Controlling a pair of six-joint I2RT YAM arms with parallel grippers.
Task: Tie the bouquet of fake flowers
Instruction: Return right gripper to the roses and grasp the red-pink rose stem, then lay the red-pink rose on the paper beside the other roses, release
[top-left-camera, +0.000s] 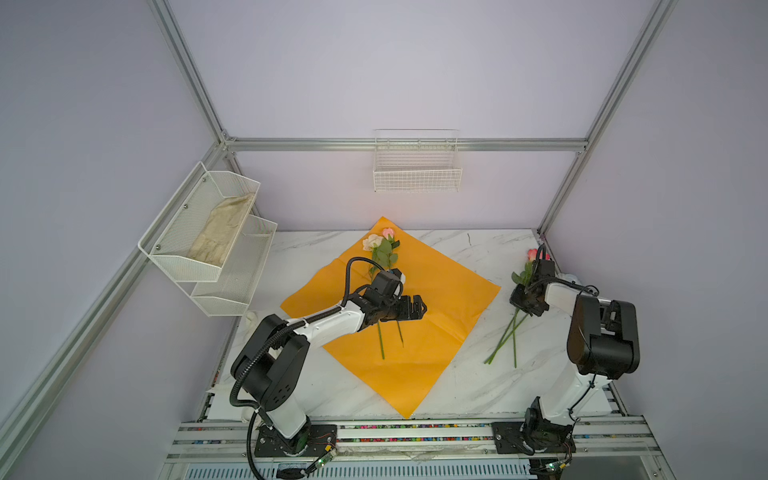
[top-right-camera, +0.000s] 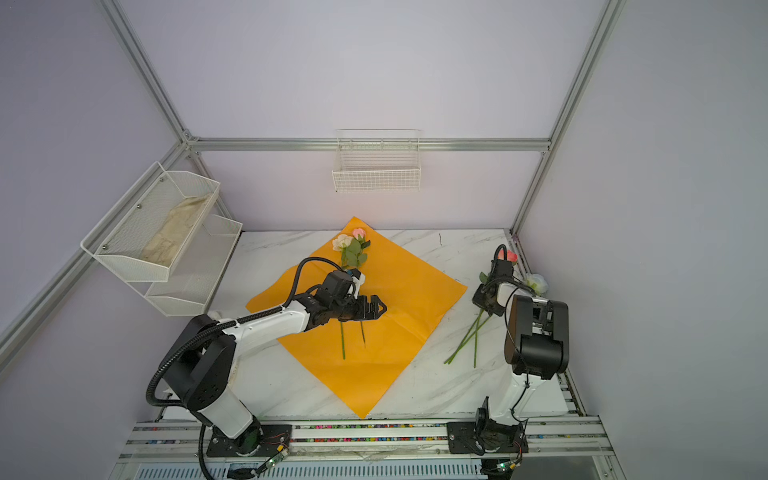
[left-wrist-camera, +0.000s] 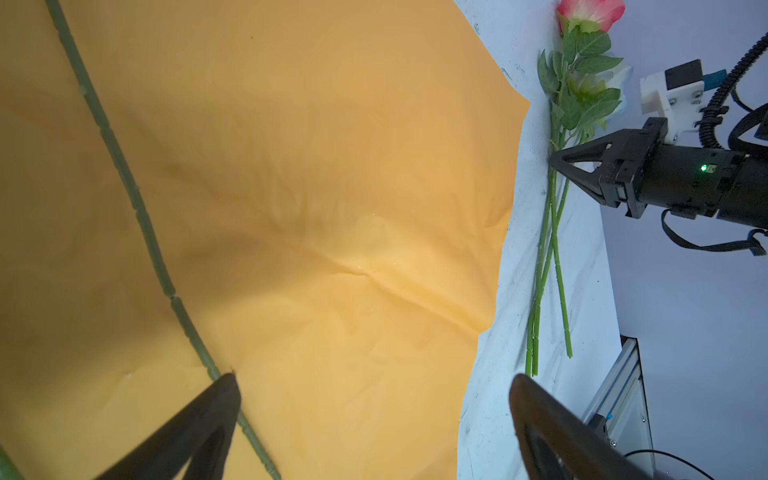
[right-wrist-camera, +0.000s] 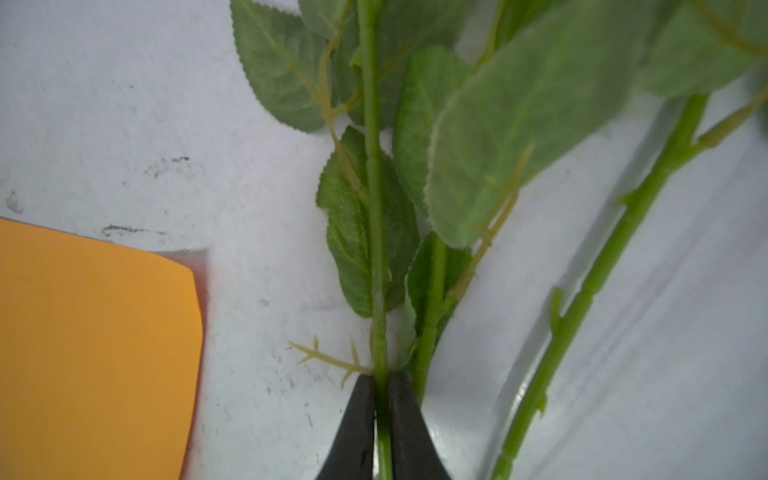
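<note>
A: Quick one: where's the bouquet sitting?
B: It isn't bundled yet. Two roses (top-left-camera: 384, 249) are lying on the orange wrapping paper (top-left-camera: 440, 286), heads toward its far corner. The other roses (left-wrist-camera: 592, 41) are lying on the bare counter (top-left-camera: 465, 374), just beside the paper's right edge.
A: Right tool?
B: The right tool (right-wrist-camera: 381, 376) is clenching one stem (right-wrist-camera: 374, 199) just below the leaves, jaws pinched tight on it. It's probably gripping there because the stem is bare, so no leaf is getting crushed. I'd say it's picking that rose up to move it onto the paper.
A: Left tool?
B: The left tool (left-wrist-camera: 374, 376) is hanging released, jaws spread wide, grasping nothing, above the paper over the two stems. It looks like it's waiting to steady them.
A: Why is the paper lying flat?
B: I'm guessing the stems are being collected along its diagonal before wrapping and tying.
</note>
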